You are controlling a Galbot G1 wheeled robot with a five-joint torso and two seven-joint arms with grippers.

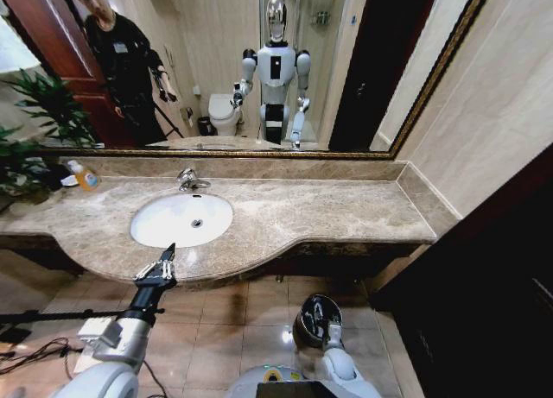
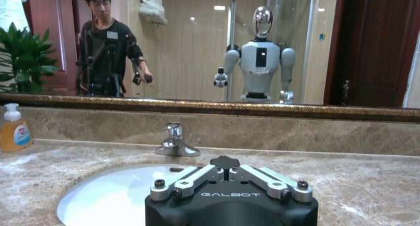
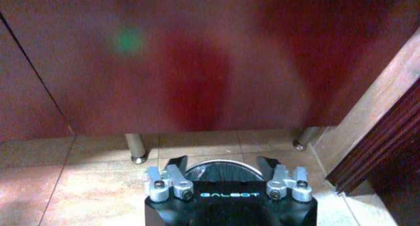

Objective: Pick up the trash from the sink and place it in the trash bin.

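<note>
Left pincer (image 1: pixel 167 258) closed near 1 sink (image 1: pixel 147 234); 1 trash bin (image 1: pixel 304 325).

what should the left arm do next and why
Probably ease the left gripper forward over the sink for a closer look inside. It hangs at the countertop's front edge with its jaws closed, and the basin looks bare from the head view. The right gripper, jaws apart, is low above the trash bin on the floor.
</note>
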